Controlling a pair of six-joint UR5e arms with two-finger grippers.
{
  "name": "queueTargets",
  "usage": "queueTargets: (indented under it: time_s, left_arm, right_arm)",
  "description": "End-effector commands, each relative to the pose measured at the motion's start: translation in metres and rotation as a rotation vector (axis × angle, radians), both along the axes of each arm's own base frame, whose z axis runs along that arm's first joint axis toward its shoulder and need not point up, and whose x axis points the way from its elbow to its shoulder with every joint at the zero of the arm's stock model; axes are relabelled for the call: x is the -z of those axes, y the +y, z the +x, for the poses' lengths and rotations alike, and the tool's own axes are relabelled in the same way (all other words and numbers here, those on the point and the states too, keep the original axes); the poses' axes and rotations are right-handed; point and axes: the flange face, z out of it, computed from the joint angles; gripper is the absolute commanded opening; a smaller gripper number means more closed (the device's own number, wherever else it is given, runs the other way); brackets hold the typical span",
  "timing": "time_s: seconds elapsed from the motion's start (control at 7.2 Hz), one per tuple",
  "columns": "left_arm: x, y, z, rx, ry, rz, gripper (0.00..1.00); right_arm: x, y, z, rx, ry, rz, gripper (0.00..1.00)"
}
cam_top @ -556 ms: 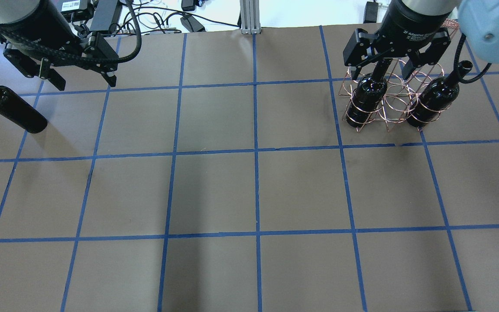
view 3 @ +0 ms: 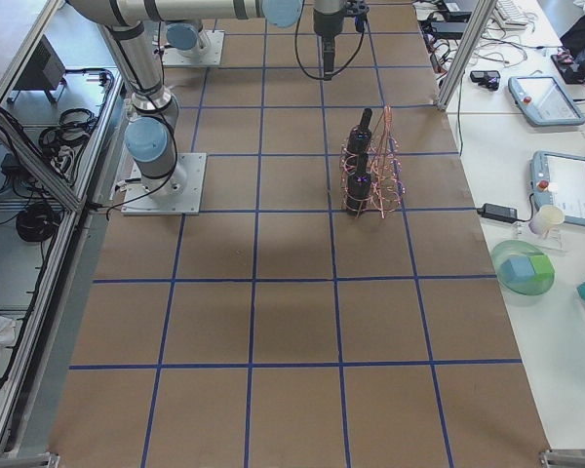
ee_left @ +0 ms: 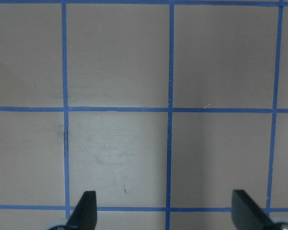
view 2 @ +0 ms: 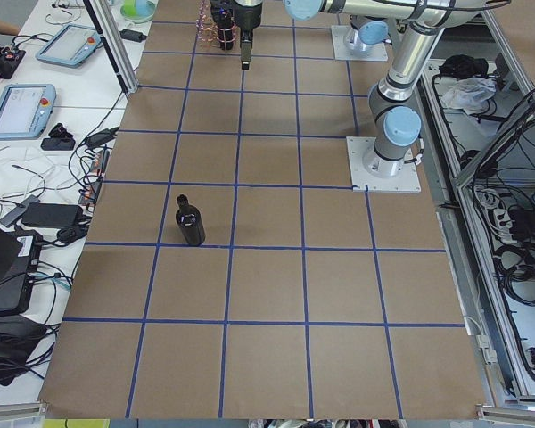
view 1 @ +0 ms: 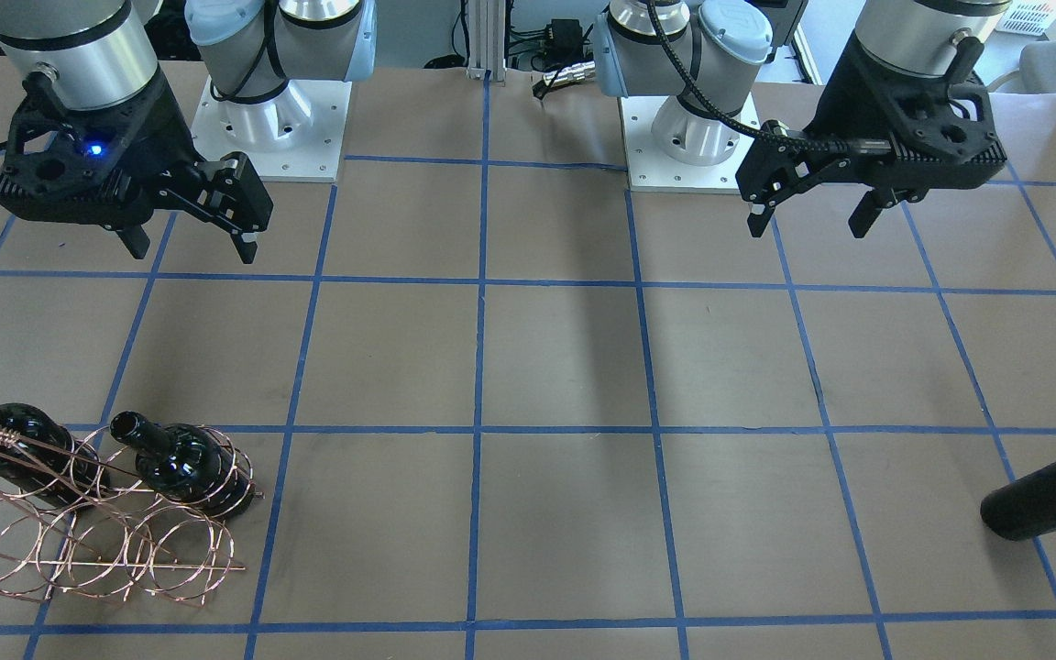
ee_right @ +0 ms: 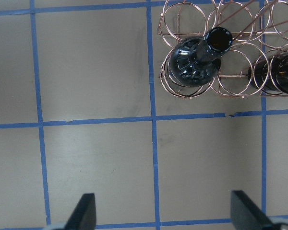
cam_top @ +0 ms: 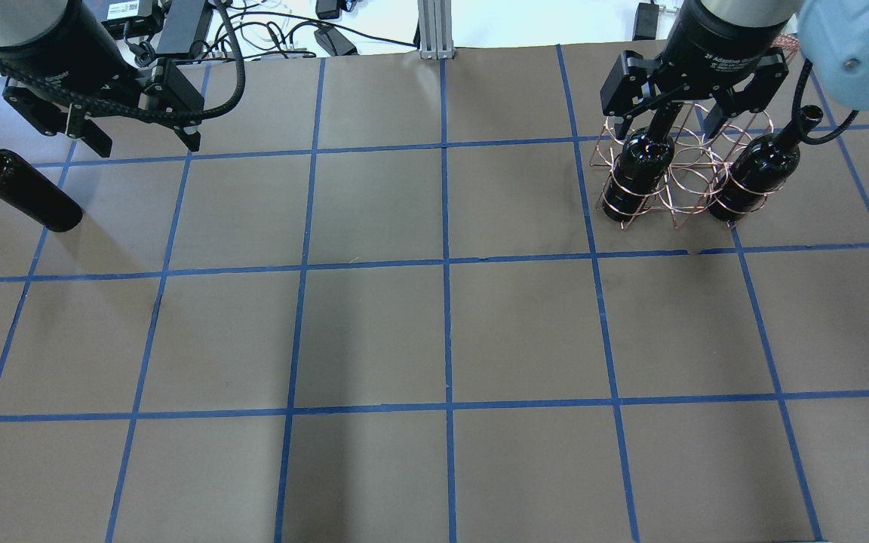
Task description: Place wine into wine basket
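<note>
A glossy near-black glass wine bottle [cam_top: 23, 192] is parked way out on the left of the brown, blue-gridded table [cam_top: 374, 332], well apart from the copper thin-wire wine basket [cam_top: 687, 181]. A second bottle [cam_top: 638, 170] and a third bottle [cam_top: 759, 170] are slotted upright in its end loops. The left gripper [view 1: 808, 229] is held spread and empty near the lone bottle. The right gripper [view 1: 193, 252] is spread wide above the basket, nothing gripped.

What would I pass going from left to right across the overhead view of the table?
In order: standing bottle → left gripper → first slotted bottle → basket, at its empty middle loops → second slotted bottle. Both slotted bottles stand in the basket.
</note>
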Motion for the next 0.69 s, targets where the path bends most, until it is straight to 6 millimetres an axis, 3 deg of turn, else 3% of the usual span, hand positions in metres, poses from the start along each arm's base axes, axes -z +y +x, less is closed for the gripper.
queueTargets:
  time_s: [0.0, 0.14, 0.28, 0.42, 0.56]
  left_arm:
    - [-0.008, -0.011, 0.032, 0.093, -0.034, -0.070, 1.00]
    - [0.000, -0.021, 0.087, 0.008, -0.028, -0.060, 1.00]
    - [0.012, -0.027, 0.160, -0.019, -0.030, -0.051, 1.00]
    - [0.022, -0.030, 0.217, -0.040, -0.014, -0.077, 1.00]
    - [0.032, -0.035, 0.258, -0.071, -0.043, -0.106, 1.00]
  right_arm:
    - [0.000, 0.000, -0.001, 0.002, 0.000, -0.001, 1.00]
    - [0.000, -0.001, -0.001, 0.002, -0.002, -0.004, 1.00]
    - [0.000, 0.000, -0.001, 0.002, 0.000, 0.000, 1.00]
    - [0.000, 0.000, -0.001, 0.002, 0.000, 0.002, 1.00]
    - [0.000, 0.000, 0.000, 0.001, 0.000, 0.000, 1.00]
